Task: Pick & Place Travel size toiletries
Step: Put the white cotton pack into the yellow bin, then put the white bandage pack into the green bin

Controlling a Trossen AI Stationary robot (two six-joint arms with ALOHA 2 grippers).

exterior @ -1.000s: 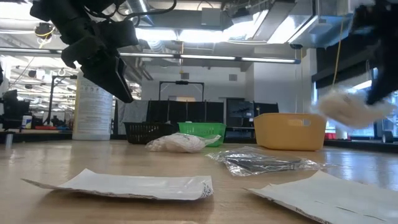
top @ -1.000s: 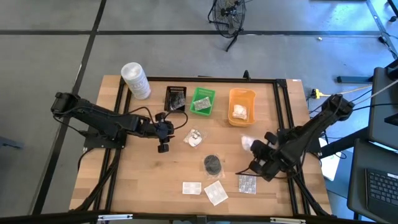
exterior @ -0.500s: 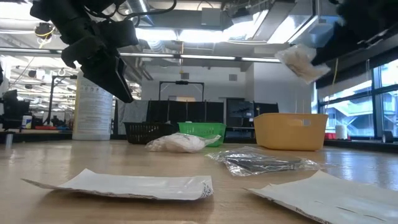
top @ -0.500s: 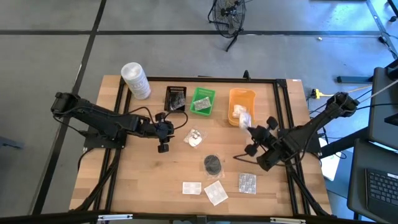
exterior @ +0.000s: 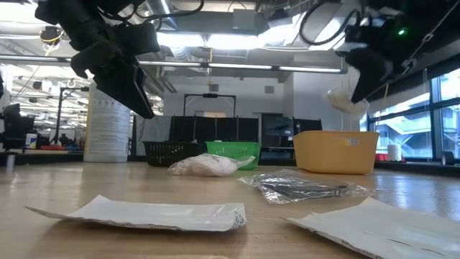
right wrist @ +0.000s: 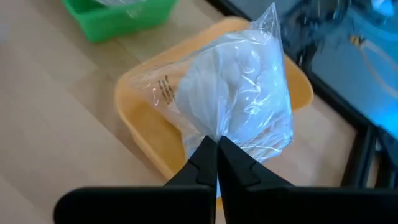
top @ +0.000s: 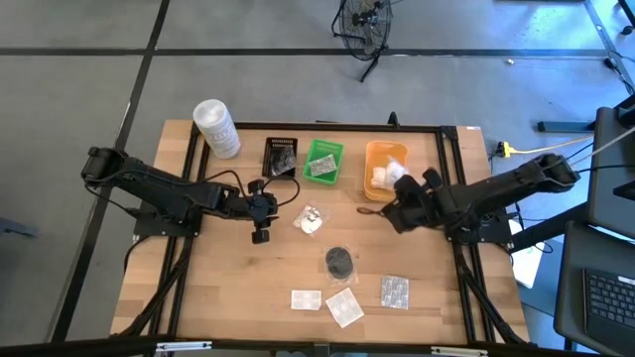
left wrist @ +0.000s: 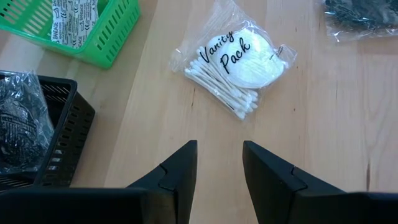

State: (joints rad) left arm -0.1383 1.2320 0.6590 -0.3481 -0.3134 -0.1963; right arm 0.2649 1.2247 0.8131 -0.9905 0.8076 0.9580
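Observation:
My right gripper (top: 401, 195) is shut on a white lumpy clear-wrapped bundle (top: 399, 174) above the orange tray (top: 377, 157), which holds another white bundle. My left gripper (top: 261, 210) hovers open above the table left of a clear cotton-swab pack (left wrist: 239, 65), which lies flat on the wood. A black round pad (top: 339, 261), two white sachets (top: 307, 298) (top: 344, 307) and a silvery blister pack (top: 394, 292) lie flat near the table's near edge. My right gripper pinches the bundle's clear wrap (right wrist: 219, 134) between its two fingers at one edge of the bag. The bundle (exterior: 346, 101) is lifted clear and hangs over the orange tray (exterior: 336, 152).
A tall white tub (top: 215, 127) stands at the far left corner. A black tray (top: 282, 156) and a green tray (top: 323, 161), each with items inside, sit left of the orange one along the far edge. The clear cotton-swab pack lies on the wood between the two arms.
My right gripper has carried the bundle from the near right part of the table toward the far edge, swinging over to the orange tray; the bundle now hangs above that tray.

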